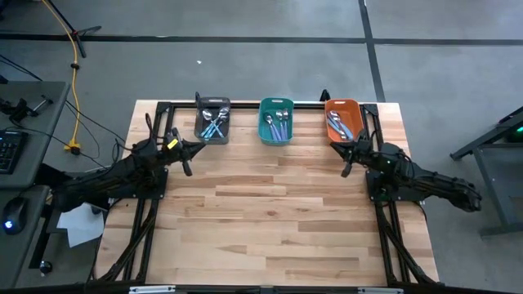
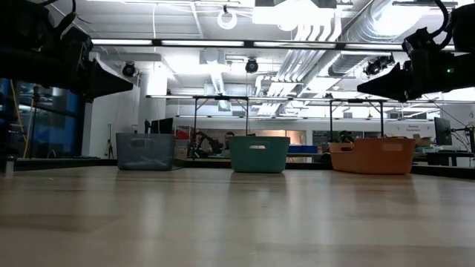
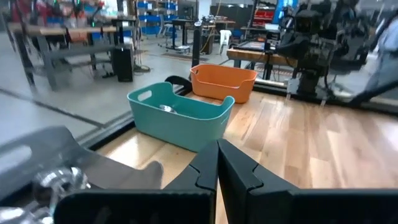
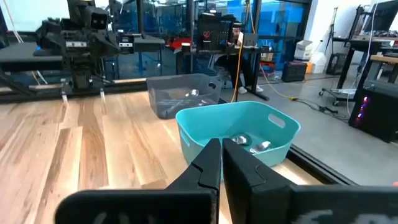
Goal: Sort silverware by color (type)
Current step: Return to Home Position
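Pressed together with nothing between them, the dark fingers of the left end effector (image 3: 217,149) fill the foreground. The right end effector (image 4: 222,149) is likewise closed and empty. Both hover over the pale wooden bench (image 1: 270,212).

The pastel-handled metal spoons (image 1: 214,122) all lie in bins. Some are in the dark grey rectangular plastic bin (image 1: 212,101) just beyond the left end effector, and some in the orange plastic bin (image 1: 343,103) just beyond the right. The others are in the teal plastic bin (image 1: 276,102) between them. Their long axes run roughly along the bins, with most bowls pointing away from the end effectors and most handles back toward them.
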